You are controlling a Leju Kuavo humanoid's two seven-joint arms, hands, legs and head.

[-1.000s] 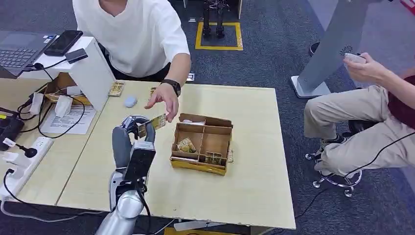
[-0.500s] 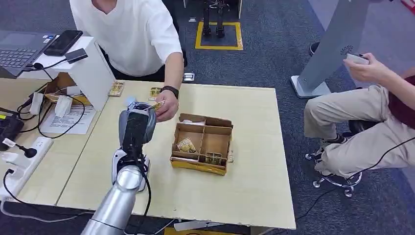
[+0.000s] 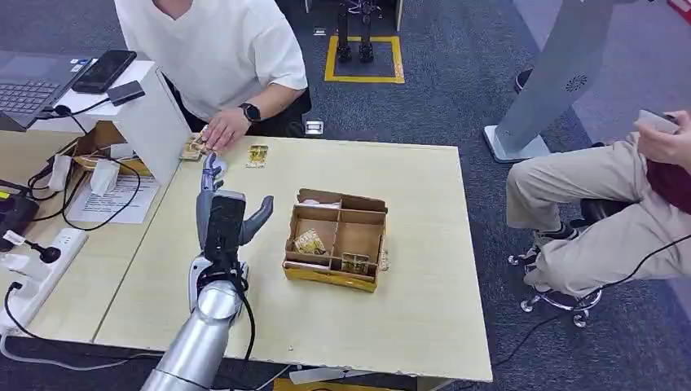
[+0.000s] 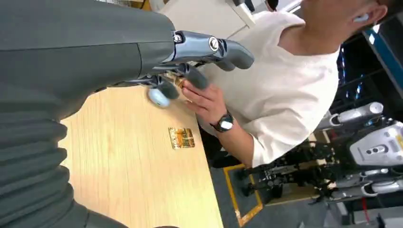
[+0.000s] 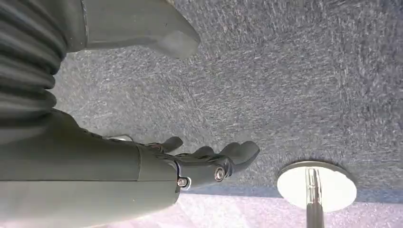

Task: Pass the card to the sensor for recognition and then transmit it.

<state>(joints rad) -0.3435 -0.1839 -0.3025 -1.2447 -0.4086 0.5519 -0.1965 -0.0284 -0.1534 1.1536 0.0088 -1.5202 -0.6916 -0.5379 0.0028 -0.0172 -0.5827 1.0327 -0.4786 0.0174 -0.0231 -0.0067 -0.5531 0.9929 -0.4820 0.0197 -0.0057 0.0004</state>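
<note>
Empty left hand (image 3: 224,213) hovers over the worktop (image 3: 424,269), fingers (image 4: 228,50) spread; the person's hand (image 3: 223,130) rests at the far edge on a card (image 3: 194,147). Handover looks done.

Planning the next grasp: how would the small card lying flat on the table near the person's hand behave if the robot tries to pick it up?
The card looks thin and lies flat on the smooth table, so it would probably slide when pushed. It is likely light and stiff, and its edge hard for the left hand to get under.
</note>
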